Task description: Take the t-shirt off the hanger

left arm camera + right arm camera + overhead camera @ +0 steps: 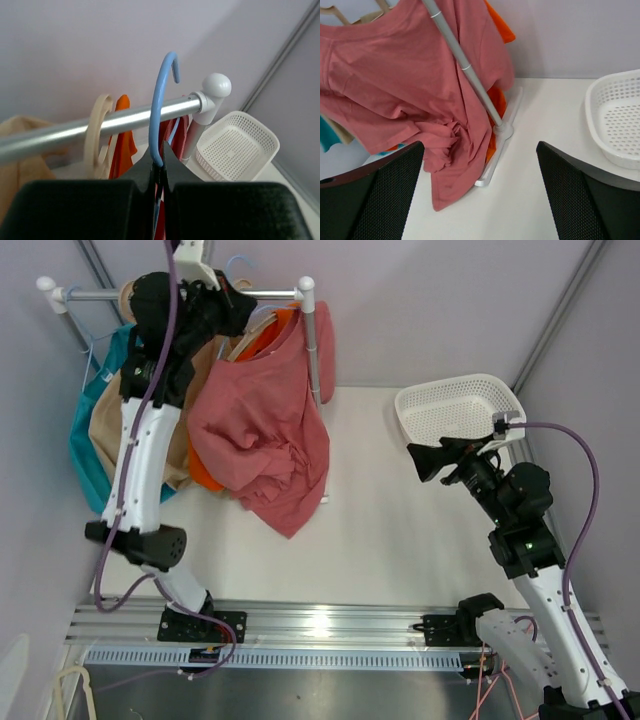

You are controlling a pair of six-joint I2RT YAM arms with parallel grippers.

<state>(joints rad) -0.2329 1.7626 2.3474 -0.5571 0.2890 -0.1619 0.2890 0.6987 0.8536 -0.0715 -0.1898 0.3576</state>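
Our left gripper (pixel 159 161) is pinched tight on the hook of the blue hanger (pixel 158 100) by the rail (pixel 75 132), with the pink t-shirt (pixel 262 430) hanging just under it — next, we think, our wide-open, empty right gripper (pixel 480 195) must come over and tug it off

Soft, even overhead light keeps all three views bright, with only faint shadows on the white surface (pixel 400 530), a glare patch on the metal rail (pixel 320 620) at the near edge, and the left wrist's dark fingers (pixel 75 210) blurred close to the lens.
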